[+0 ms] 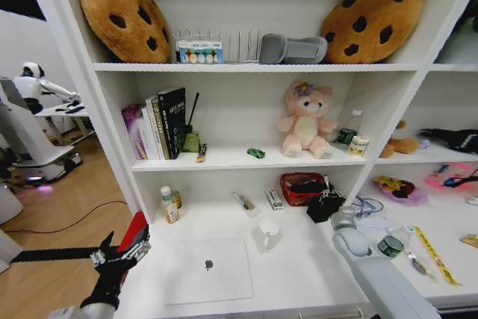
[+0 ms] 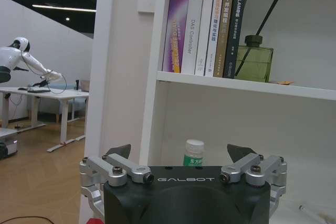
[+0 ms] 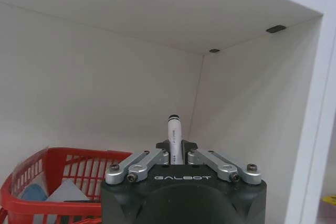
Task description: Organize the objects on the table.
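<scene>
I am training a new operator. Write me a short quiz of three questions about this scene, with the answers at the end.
1. True or false: the laptop lies closed on the table.
2. What does the right pincer hold? A) a pen B) a mug C) a bottle
3. Fill in: the green toy car stands on the shelf between the books and the pink ____ toy.

Key: 1 true; 2 A; 3 plush.
</scene>
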